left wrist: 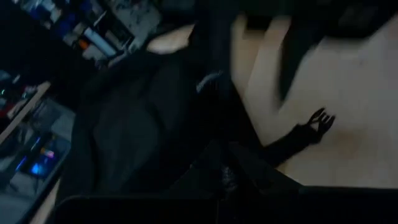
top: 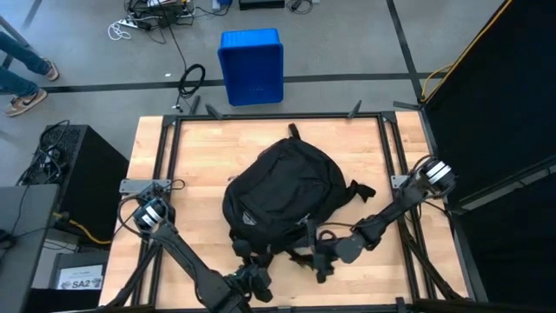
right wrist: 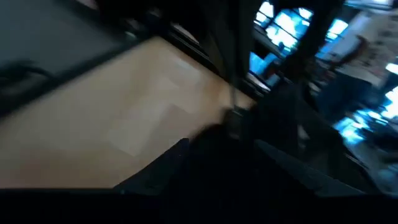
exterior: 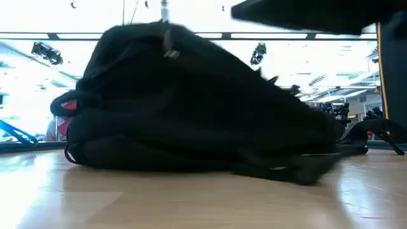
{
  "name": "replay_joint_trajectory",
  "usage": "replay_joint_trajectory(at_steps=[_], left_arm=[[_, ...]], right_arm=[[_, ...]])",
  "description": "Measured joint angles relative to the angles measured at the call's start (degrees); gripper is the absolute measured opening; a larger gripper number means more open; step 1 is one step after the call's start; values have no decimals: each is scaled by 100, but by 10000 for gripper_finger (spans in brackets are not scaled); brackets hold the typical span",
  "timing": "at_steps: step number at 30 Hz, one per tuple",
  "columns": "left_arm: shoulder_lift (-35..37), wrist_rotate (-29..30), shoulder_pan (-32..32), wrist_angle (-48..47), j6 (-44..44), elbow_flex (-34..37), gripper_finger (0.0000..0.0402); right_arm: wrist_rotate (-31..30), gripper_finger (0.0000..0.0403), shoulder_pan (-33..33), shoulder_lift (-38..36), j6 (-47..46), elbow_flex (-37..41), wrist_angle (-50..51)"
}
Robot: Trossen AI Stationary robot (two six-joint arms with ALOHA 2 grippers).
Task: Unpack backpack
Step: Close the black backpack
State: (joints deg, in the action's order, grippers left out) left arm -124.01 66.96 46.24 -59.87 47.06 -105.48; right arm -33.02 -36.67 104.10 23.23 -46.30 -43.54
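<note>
High view is showing the backpack (top: 282,187) lying on the table (top: 191,143); both tools are working at its near edge, presumably seeking zippers; their grip I cannot tell.

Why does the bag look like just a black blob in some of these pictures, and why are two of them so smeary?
Low view: bright windows behind turn the backpack into a silhouette. High view: even light, so its seams show and both arms are clear at the near edge of the table. Left wrist view: dim and streaked. Right wrist view: streaked too, with bright blue glare beyond the table.
</note>
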Motion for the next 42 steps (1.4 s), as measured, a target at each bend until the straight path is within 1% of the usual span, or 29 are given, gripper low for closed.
replay_joint_trajectory(at_steps=[4,7,10,14,18,22,28,31,33,35,38,39,42], left_arm=[[0,55,-114,512,-1008,-310,0],[0,56,-192,868,-1599,-411,0],[0,41,-238,1161,-2083,-456,0],[-2,58,-301,1440,-2573,-456,0],[-2,131,-334,1474,-2647,-456,0],[0,199,-350,1634,-2788,-456,0],[20,173,-359,2448,-3564,-456,0],[20,138,-356,2734,-3912,-456,0],[20,139,-359,2756,-3962,-456,0],[21,143,-350,2739,-3946,-456,0],[31,152,-291,2549,-3740,-459,0],[33,160,-256,2416,-3599,-467,0],[44,276,-84,1702,-2971,-475,0]], right_arm=[[-397,151,115,315,107,-311,-14],[-454,162,149,358,127,-500,81],[-478,172,163,358,141,-602,412],[-479,180,152,358,162,-621,530],[-527,188,-4,349,397,-621,530],[-519,198,-45,354,328,-712,574],[-498,201,177,356,-64,-724,821],[-470,184,218,354,-108,-724,853],[-516,155,219,356,12,-724,855],[-662,111,177,354,99,-724,855],[-835,30,58,323,323,-720,947],[-933,16,7,308,442,-720,957],[-1542,11,-190,224,673,-715,1073]])
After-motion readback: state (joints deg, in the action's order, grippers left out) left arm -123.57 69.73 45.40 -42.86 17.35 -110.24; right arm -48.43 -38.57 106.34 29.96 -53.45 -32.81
